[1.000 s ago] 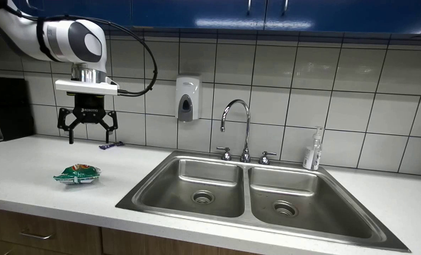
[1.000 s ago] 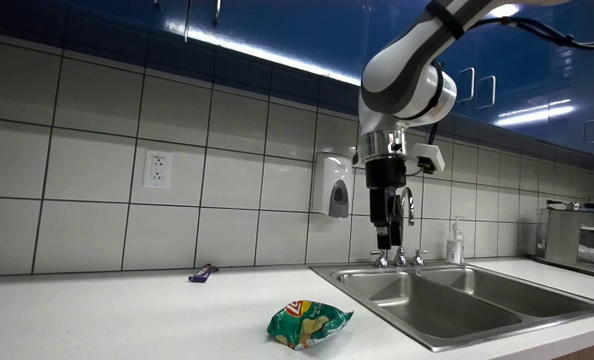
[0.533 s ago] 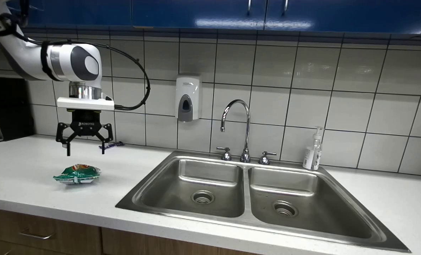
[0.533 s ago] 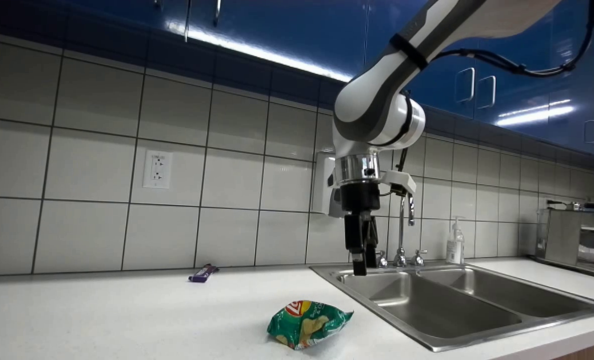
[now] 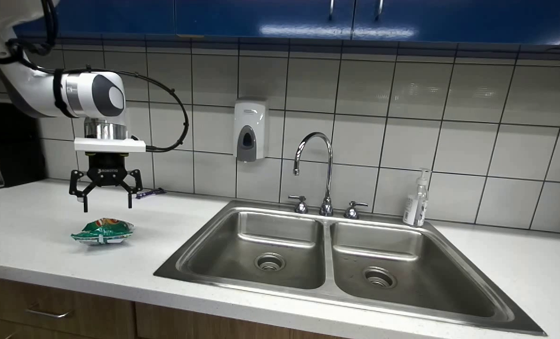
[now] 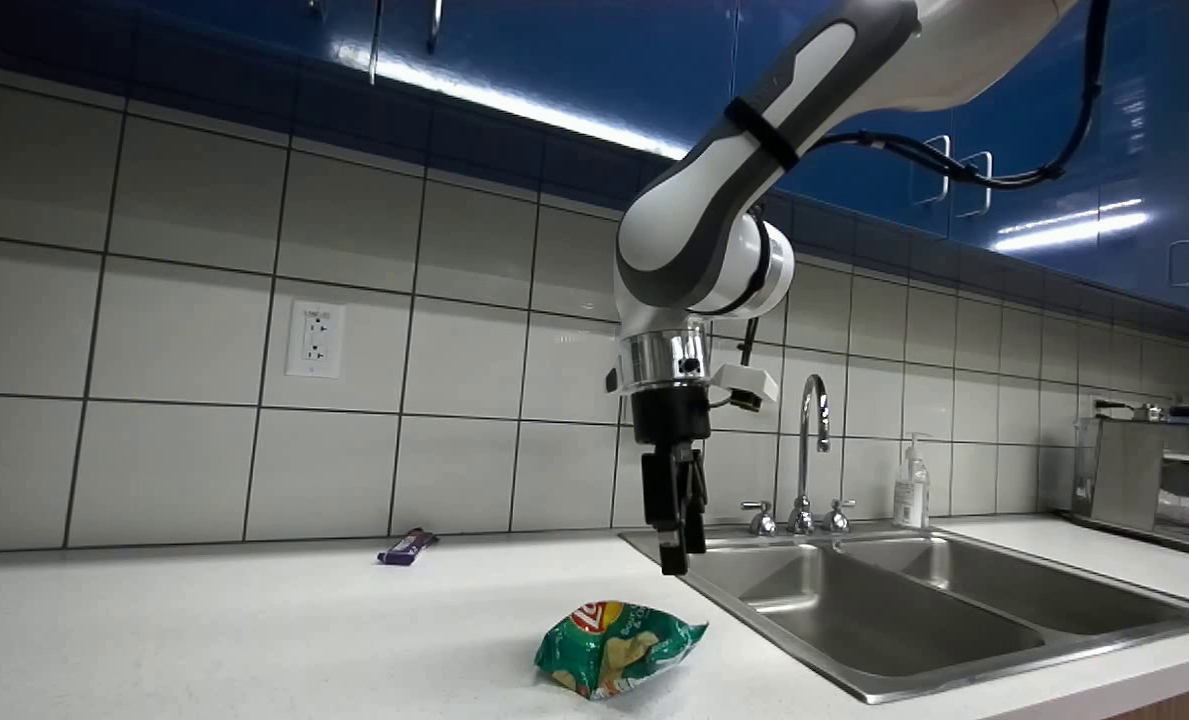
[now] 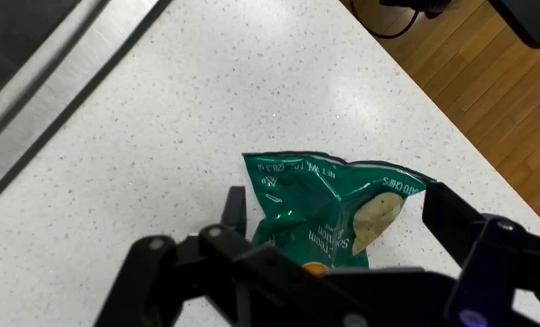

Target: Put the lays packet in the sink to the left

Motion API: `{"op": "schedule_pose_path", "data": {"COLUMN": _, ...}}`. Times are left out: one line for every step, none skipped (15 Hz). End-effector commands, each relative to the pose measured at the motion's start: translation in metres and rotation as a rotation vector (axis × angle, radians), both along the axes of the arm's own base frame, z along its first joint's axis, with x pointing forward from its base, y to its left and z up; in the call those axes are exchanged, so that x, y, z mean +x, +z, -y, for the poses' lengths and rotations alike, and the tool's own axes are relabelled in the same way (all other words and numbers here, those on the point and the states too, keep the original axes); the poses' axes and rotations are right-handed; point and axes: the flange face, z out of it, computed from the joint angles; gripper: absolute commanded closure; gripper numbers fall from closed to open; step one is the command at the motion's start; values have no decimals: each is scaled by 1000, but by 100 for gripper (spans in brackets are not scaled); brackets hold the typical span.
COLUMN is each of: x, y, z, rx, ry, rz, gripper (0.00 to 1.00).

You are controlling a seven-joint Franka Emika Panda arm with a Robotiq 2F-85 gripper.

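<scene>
End effector [image 5: 108, 208], 2 fingers [image 5: 85, 204] apart, above Lays packet [image 5: 103, 231], on counter [image 5: 30, 230].

The Lays packet [image 5: 103, 231] lies on the counter [image 6: 204, 630] beneath my jaws, left of the sink [image 5: 328, 256] in both exterior views; a wrapper [image 6: 407, 547] lies behind it, a faucet [image 5: 329, 179] at the sink's back edge.

Kitchen, steel double sink [image 5: 328, 259], chrome faucet [image 5: 329, 174], tiled wall [image 5: 404, 96], blue overhead cabinets [image 5: 265, 18]
</scene>
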Motion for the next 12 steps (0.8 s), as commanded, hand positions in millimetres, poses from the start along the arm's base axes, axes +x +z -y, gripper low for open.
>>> {"op": "schedule_pose_path", "data": {"x": 11, "y": 0, "z": -23, "rx": -24, "ry": 24, "rz": 10, "gripper": 0}}
{"op": "schedule_pose_path", "data": {"x": 12, "y": -1, "z": -27, "rx": -26, "ry": 21, "rz": 12, "gripper": 0}}
{"op": "schedule_pose_path", "data": {"x": 13, "y": -2, "z": -31, "rx": -26, "ry": 14, "rz": 11, "gripper": 0}}
{"op": "schedule_pose_path", "data": {"x": 14, "y": -3, "z": -35, "rx": -28, "ry": 7, "rz": 11, "gripper": 0}}
{"op": "schedule_pose_path", "data": {"x": 15, "y": -5, "z": -37, "rx": -28, "ry": -3, "rz": 11, "gripper": 0}}
{"op": "schedule_pose_path", "data": {"x": 16, "y": -6, "z": -40, "rx": -33, "ry": -11, "rz": 15, "gripper": 0}}
{"op": "schedule_pose_path", "data": {"x": 17, "y": -7, "z": -41, "rx": -33, "ry": -19, "rz": 15, "gripper": 0}}
{"op": "schedule_pose_path", "data": {"x": 18, "y": -9, "z": -42, "rx": -34, "ry": -26, "rz": 12, "gripper": 0}}
{"op": "schedule_pose_path", "data": {"x": 19, "y": -11, "z": -43, "rx": -36, "ry": -32, "rz": 8, "gripper": 0}}
{"op": "schedule_pose_path", "data": {"x": 20, "y": -13, "z": -43, "rx": -37, "ry": -38, "rz": 6, "gripper": 0}}
{"op": "schedule_pose_path", "data": {"x": 21, "y": -15, "z": -43, "rx": -37, "ry": -43, "rz": 3, "gripper": 0}}
{"op": "schedule_pose_path", "data": {"x": 22, "y": -17, "z": -43, "rx": -39, "ry": -48, "rz": -1, "gripper": 0}}
